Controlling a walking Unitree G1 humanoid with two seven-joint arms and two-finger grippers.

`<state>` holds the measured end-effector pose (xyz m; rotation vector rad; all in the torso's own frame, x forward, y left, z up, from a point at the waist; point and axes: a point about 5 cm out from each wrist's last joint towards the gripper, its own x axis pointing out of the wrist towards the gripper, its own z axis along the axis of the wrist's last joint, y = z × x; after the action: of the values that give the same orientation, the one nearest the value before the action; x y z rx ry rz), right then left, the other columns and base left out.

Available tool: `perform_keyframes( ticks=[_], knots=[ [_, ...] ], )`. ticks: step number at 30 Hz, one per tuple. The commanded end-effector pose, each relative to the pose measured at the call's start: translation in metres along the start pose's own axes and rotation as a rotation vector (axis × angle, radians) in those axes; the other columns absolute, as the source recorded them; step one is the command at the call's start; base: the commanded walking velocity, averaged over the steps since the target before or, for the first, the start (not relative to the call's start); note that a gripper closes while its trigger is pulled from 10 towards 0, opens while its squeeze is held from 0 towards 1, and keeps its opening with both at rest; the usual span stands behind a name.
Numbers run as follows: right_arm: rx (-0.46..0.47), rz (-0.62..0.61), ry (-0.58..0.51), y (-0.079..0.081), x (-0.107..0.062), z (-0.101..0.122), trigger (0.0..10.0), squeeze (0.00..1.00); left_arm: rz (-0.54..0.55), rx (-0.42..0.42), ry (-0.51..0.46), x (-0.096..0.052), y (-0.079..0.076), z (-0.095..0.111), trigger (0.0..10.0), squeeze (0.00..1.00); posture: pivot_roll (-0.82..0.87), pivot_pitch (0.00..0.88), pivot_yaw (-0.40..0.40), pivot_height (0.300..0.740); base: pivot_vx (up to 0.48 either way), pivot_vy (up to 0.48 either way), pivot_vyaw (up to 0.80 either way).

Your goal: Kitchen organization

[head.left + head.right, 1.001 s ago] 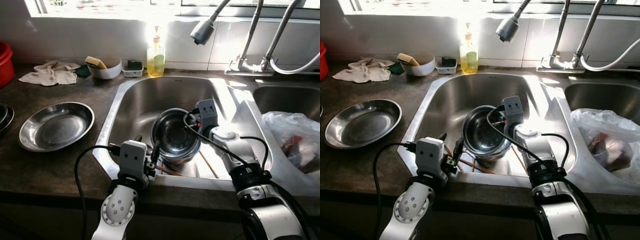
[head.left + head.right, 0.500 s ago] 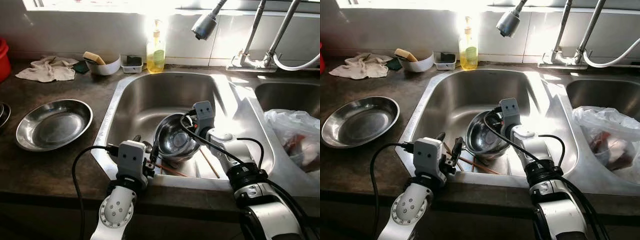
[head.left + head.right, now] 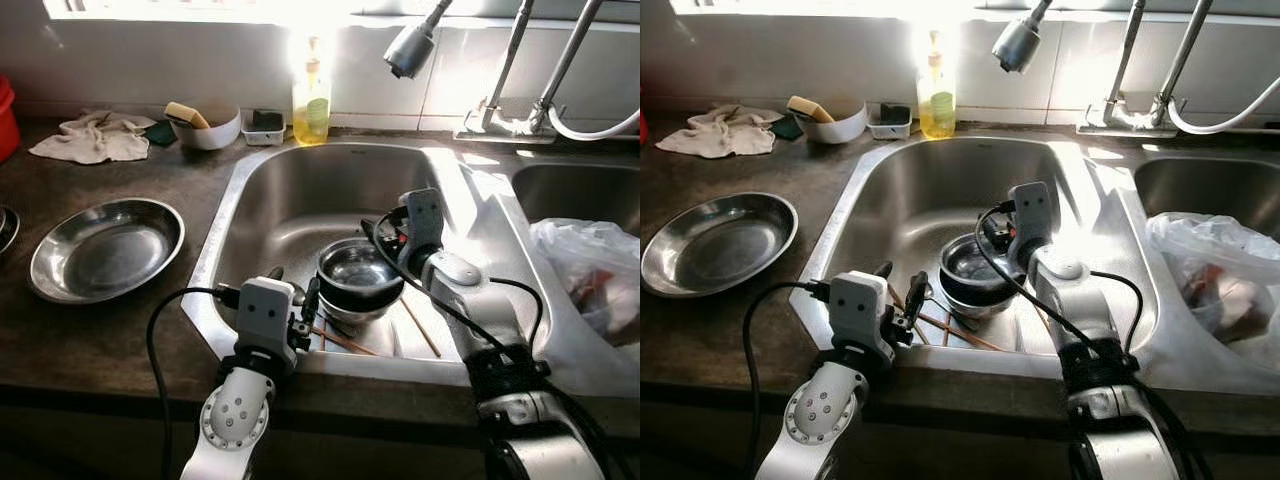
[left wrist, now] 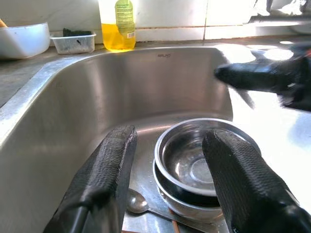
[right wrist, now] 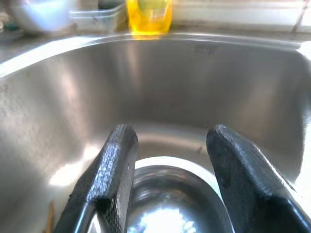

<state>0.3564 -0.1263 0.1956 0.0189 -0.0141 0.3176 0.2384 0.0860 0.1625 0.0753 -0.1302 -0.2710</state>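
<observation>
Right gripper [image 3: 385, 238] hangs wide open above stacked bowls [image 3: 358, 277]; left gripper [image 4: 165, 160] open too. Chopsticks [image 3: 345, 340], spoon [image 4: 137, 202] wait in sink [image 3: 300, 190].

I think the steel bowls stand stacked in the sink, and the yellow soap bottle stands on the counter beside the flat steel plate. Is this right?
Not quite. The steel bowls do stand stacked in the sink, but the yellow soap bottle stands on the ledge behind the sink, under the window, far from the flat steel plate. The left eye view shows it.
</observation>
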Motion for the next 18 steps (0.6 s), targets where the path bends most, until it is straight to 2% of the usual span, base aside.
perform_keyframes(
  ticks=[1, 3, 7, 10, 12, 18],
  knots=[
    [-0.046, -0.027, -0.113, -0.001, -0.011, 0.020, 10.0, 0.00, -0.007, 0.005, 0.007, 0.002, 0.001, -0.003, 10.0, 0.00, 0.06, 0.059, -0.026, 0.740, 0.000, 0.000, 0.00],
    [-0.091, -0.050, -0.172, 0.001, -0.024, 0.028, 10.0, 0.00, -0.011, 0.010, 0.003, 0.004, 0.002, -0.003, 10.0, 0.00, 0.05, 0.045, -0.016, 0.740, 0.000, 0.000, 0.00],
    [-0.114, -0.076, -0.211, 0.004, -0.036, 0.031, 10.0, 0.00, -0.017, 0.012, -0.005, 0.007, 0.002, -0.002, 10.0, 0.00, 0.05, 0.036, -0.014, 0.740, 0.000, 0.000, 0.00],
    [-0.118, -0.095, -0.224, 0.005, -0.045, 0.030, 10.0, 0.00, -0.019, 0.013, -0.010, 0.008, 0.002, -0.002, 10.0, 0.00, 0.05, 0.033, -0.013, 0.740, 0.000, 0.000, 0.00],
    [-0.126, -0.128, -0.235, 0.008, -0.059, 0.026, 10.0, 0.00, -0.017, 0.012, -0.017, 0.010, 0.003, -0.001, 10.0, 0.00, 0.05, 0.026, -0.007, 0.740, 0.000, 0.000, 0.00],
    [-0.136, -0.174, -0.245, 0.012, -0.071, 0.024, 10.0, 0.00, -0.020, 0.004, -0.022, 0.011, 0.004, -0.001, 10.0, 0.00, 0.04, 0.016, 0.007, 0.740, 0.000, 0.000, 0.08]
  ],
)
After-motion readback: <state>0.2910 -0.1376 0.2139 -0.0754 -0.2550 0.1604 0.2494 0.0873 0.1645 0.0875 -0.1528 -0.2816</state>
